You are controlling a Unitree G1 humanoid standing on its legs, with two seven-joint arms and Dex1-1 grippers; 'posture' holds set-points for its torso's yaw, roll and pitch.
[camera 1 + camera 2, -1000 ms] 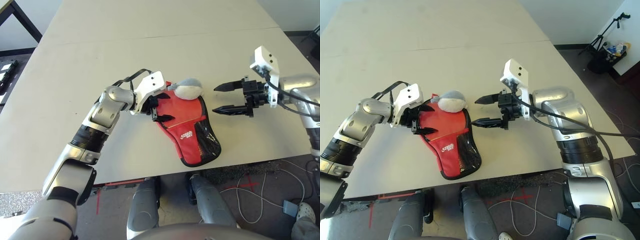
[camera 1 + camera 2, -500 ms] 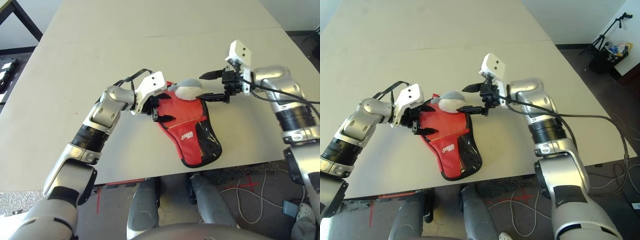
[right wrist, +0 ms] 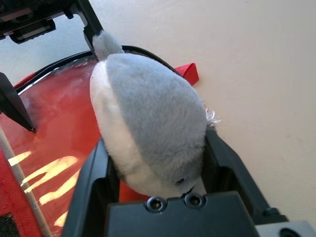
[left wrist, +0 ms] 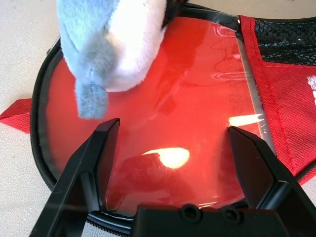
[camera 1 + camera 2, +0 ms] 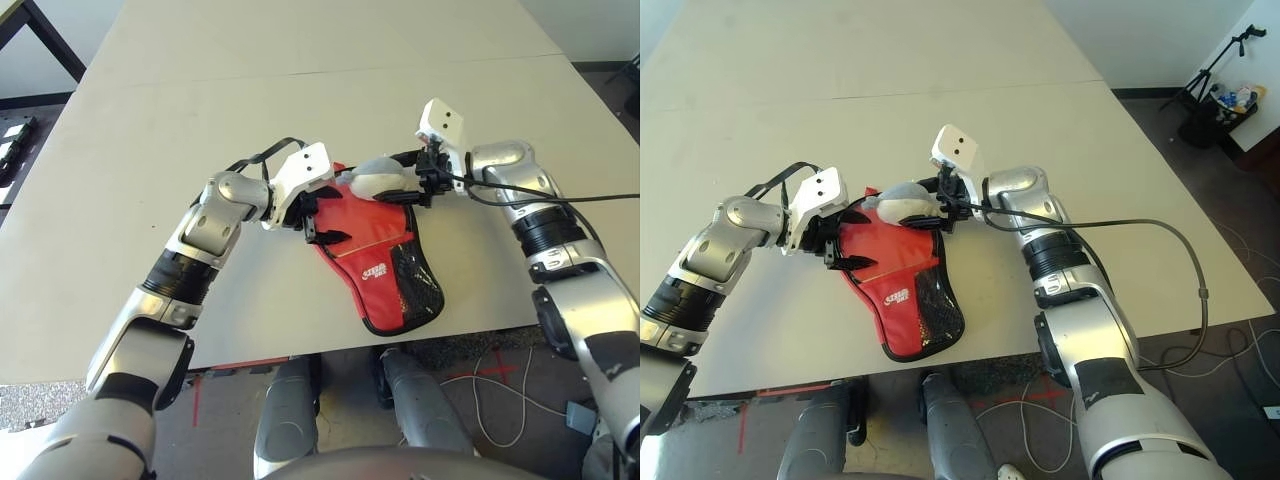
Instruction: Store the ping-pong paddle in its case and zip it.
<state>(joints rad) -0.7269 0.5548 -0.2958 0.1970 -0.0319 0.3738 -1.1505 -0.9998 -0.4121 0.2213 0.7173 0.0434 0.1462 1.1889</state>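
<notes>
- Now your right gripper has moved in and is closing on the plush, fingers on both sides; a second ago it stood wide, apart from it.
- Left gripper unchanged: wide, over the case's round end, gripping nothing.
- Case hasn't shifted: near the table's near edge, narrow end towards that edge.
- Paddle: can't tell; red under the clear window may be it or lining.
- For the task, likely clearing the plush before zip work. Lift it straight up, else the case may drag.
</notes>
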